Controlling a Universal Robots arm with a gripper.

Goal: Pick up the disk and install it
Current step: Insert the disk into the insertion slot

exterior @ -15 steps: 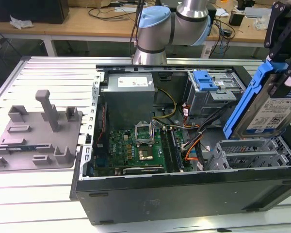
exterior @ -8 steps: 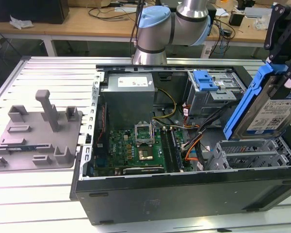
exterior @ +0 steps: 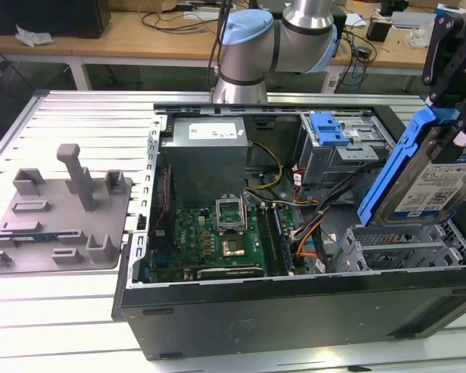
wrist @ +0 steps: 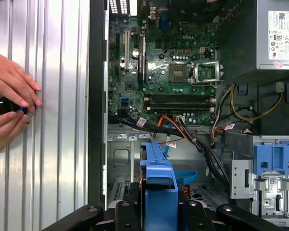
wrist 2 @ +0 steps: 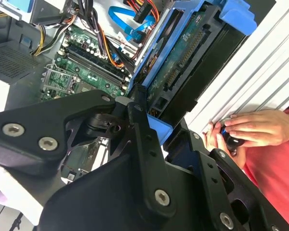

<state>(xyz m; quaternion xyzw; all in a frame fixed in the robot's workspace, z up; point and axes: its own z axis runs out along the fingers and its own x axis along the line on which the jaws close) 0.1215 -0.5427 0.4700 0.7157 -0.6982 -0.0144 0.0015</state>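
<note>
**Arm carries the disk over the open computer case**

The gripper pinches the disk by its blue bracket, tilted above the drive cage at the exterior view's right. I'd call this mid-carry. Seating it calls for squaring bracket to cage.

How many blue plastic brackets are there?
2. One bracket frames the disk, raised at the exterior view's right; one bare clip sits on the drive bay. More may be hidden.
</note>
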